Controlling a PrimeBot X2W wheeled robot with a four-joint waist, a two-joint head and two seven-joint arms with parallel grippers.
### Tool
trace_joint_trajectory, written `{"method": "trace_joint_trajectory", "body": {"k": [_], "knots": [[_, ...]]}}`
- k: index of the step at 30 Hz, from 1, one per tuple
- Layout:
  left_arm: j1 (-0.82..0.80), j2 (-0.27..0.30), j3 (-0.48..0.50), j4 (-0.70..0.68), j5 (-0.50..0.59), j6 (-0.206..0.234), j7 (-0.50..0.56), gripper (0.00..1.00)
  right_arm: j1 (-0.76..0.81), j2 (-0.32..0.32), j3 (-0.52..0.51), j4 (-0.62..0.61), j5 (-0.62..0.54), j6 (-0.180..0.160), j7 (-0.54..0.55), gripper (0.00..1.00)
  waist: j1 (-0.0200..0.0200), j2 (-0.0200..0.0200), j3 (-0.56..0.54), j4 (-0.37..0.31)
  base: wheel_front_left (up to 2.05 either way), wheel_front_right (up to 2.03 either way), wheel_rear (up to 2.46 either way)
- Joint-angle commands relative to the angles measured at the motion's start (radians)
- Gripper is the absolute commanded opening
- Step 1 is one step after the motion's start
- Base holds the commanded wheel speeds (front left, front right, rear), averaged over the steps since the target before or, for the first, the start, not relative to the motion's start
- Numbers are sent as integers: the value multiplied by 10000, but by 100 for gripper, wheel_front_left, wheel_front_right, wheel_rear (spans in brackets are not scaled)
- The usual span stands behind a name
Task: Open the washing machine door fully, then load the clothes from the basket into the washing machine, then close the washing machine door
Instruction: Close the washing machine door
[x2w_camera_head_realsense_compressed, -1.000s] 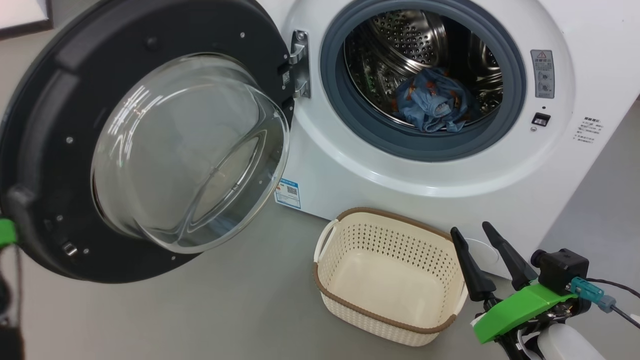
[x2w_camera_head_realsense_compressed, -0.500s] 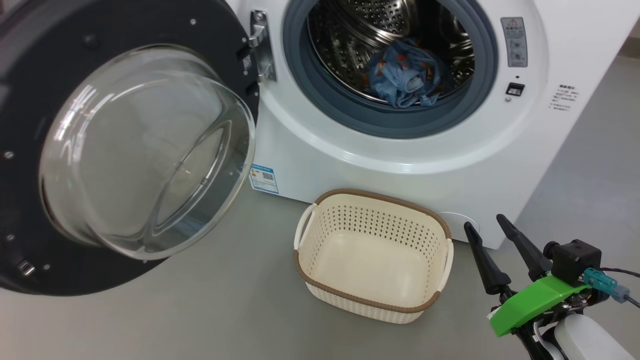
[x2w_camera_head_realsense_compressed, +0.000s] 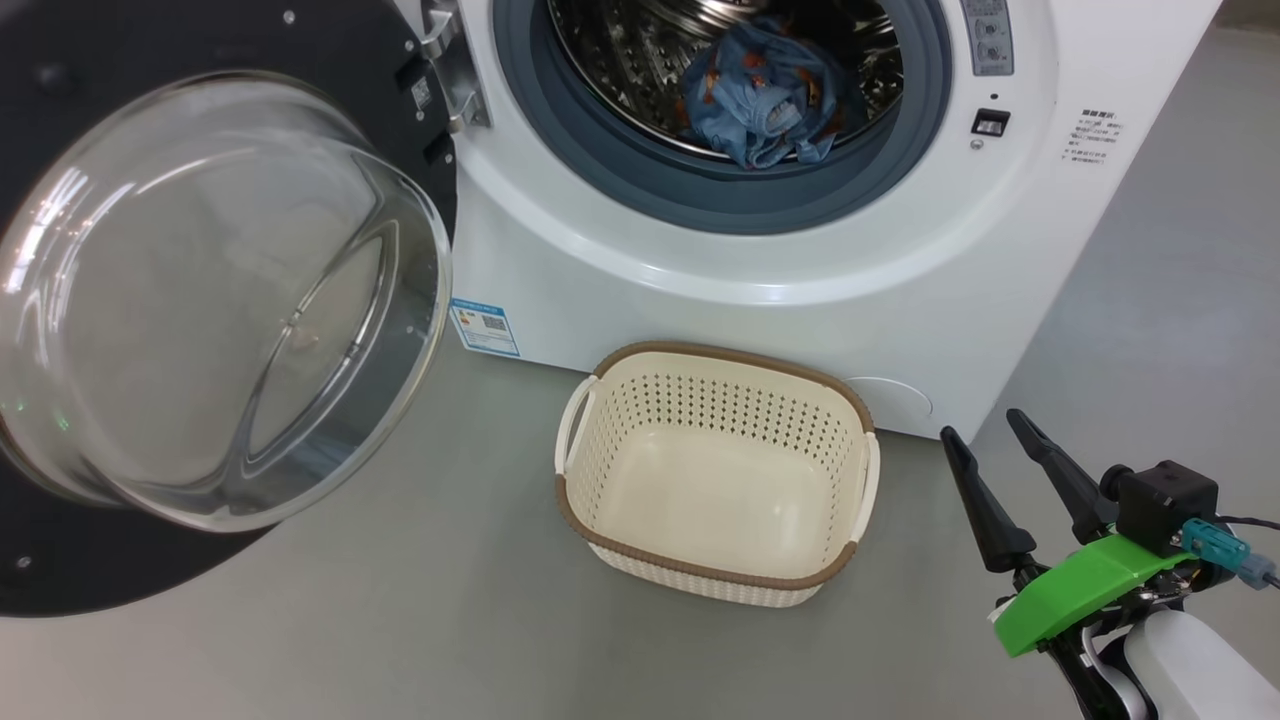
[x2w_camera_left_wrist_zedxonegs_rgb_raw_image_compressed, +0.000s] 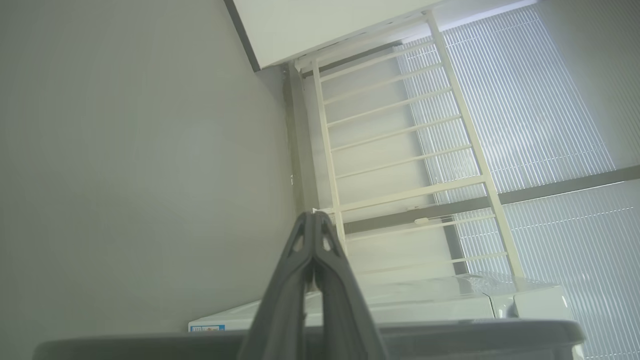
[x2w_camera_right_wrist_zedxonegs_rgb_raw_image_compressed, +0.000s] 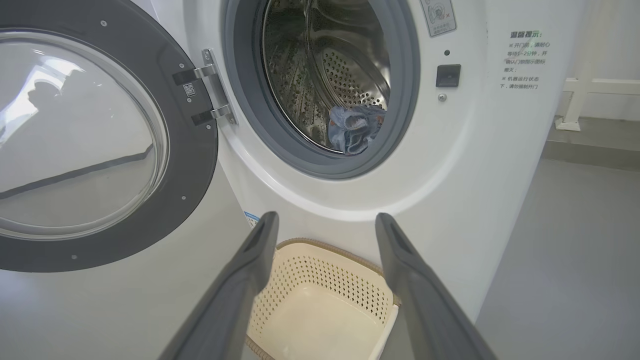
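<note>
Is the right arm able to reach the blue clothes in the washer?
Probably yes. The door is swung wide aside, nothing blocks the washer opening, and the right gripper has its fingers apart and empty. The clothes lie low near the front.

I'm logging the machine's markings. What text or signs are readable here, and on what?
"温馨提示:" in green on the washing machine front; smaller lines beneath blurred.
The blue label sticker: QR code, print too small.
The grey sticker: symbols, text unreadable.
</note>
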Motion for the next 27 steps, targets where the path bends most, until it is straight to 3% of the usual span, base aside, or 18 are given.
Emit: {"method": "trace_joint_trajectory", "body": {"k": [1, 16, 27], "knots": [[-290, 747, 67, -184, -118, -7, 261, 0, -266, -182, 80, -214, -186, 44, -82, 100, 0, 0, 42, -8, 0, 0, 0], [111, 731, -908, -682, -416, -7, 3033, 0, -139, 65, -55, -48, -253, 44, -82, 100, 0, 0, -183, 146, 0, 0, 0], [1366, 621, -1801, -2267, -738, -7, 5679, 0, 328, 366, -397, -66, -76, 44, -82, 100, 0, 0, -991, 186, 0, 0, 0]]}}
